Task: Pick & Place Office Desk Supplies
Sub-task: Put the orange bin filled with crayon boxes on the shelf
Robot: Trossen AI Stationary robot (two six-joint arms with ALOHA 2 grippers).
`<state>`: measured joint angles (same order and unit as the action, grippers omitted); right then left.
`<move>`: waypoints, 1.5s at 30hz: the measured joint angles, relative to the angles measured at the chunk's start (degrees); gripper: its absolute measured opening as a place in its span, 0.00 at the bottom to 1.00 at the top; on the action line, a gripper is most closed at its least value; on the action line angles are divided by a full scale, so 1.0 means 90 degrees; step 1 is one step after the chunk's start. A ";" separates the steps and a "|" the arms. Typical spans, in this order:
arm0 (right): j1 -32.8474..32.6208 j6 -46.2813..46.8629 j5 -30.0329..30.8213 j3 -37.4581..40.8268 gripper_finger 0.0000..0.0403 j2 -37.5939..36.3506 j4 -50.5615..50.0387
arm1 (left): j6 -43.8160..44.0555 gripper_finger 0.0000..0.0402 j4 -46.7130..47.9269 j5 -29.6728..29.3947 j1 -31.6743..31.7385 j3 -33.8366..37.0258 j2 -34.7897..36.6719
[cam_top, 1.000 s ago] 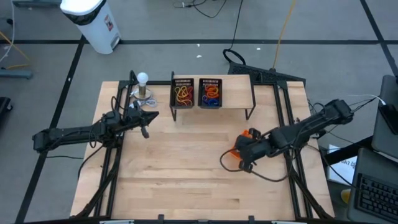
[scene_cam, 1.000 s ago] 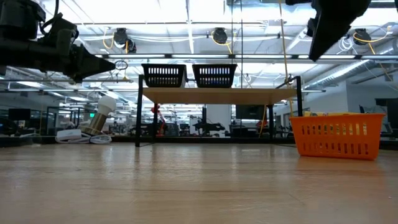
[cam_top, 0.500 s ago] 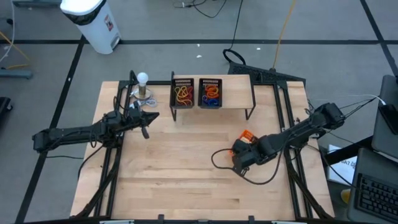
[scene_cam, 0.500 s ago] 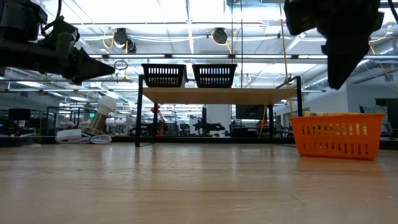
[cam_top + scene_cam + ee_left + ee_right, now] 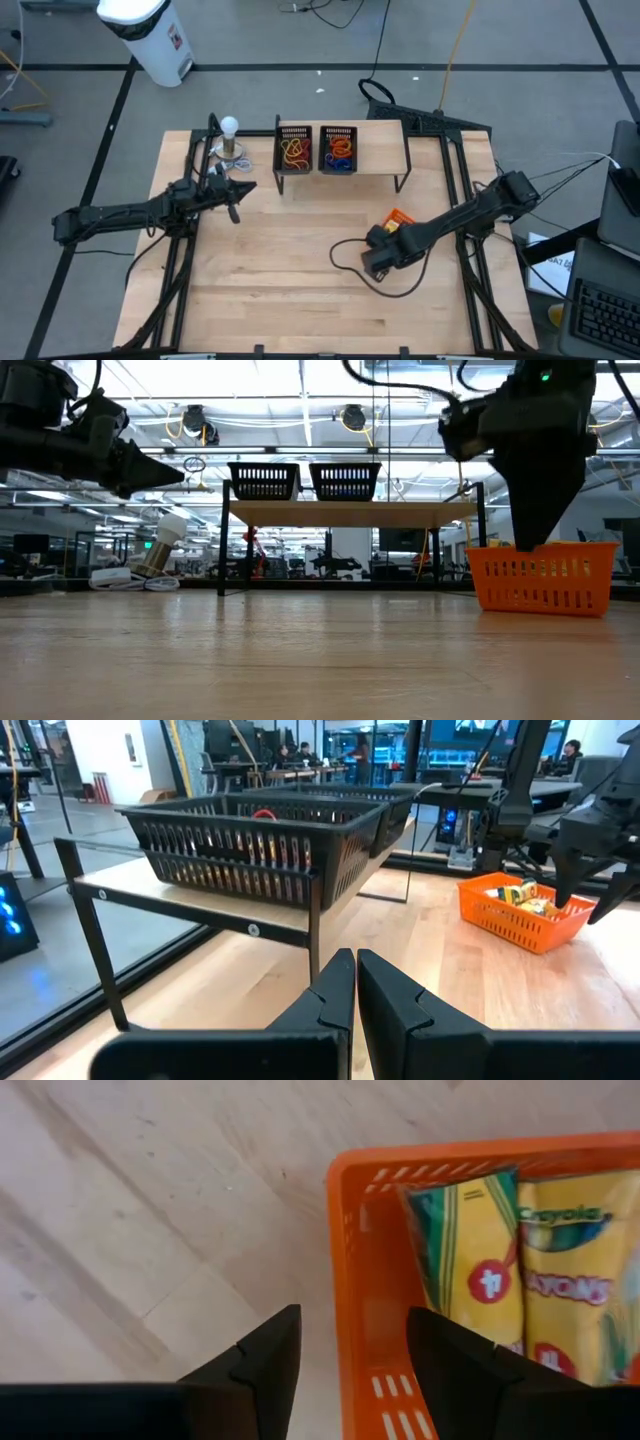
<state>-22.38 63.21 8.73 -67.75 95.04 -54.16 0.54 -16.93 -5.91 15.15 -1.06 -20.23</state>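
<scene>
Right tool [image 5: 345, 1345] released, fingers [image 5: 262, 1355] parted and empty, straddling the near wall of the orange tray [image 5: 352, 1290], one finger outside over bare worktop [image 5: 130, 1230], the other over the tray's inside. Two yellow crayon packets [image 5: 500, 1270] lying side by side in that tray, just ahead of the fingertips. Tray sitting right of centre on the worktop, below the raised shelf [image 5: 345, 176]. Two black mesh baskets [image 5: 316, 148] on the shelf, holding rubber-band loops [image 5: 295, 150], yellow and red in one, blue and orange in the other. Left tool [image 5: 354, 982] clenched shut, empty, raised near the shelf's left end, beside the white light bulb on its stand [image 5: 230, 128].
</scene>
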 joint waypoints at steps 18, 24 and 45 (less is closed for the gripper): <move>0.0097 -0.0439 -0.0627 0.0003 0.36 0.0784 0.0066 | 0.0021 0.05 0.0239 0.0000 0.0000 0.0000 -0.0002; 0.0116 -0.0502 -0.0676 0.0006 0.13 0.0797 0.0048 | -0.0025 0.05 0.0239 -0.0003 0.0000 0.0000 -0.0002; -0.0861 -0.0408 -0.0660 -0.0004 0.00 0.0103 -0.1201 | 0.0173 0.05 0.0235 -0.0014 0.0000 0.0000 0.0000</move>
<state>-30.12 59.54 2.79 -67.79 95.97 -64.97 2.10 -14.82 -6.03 15.16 -1.06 -20.23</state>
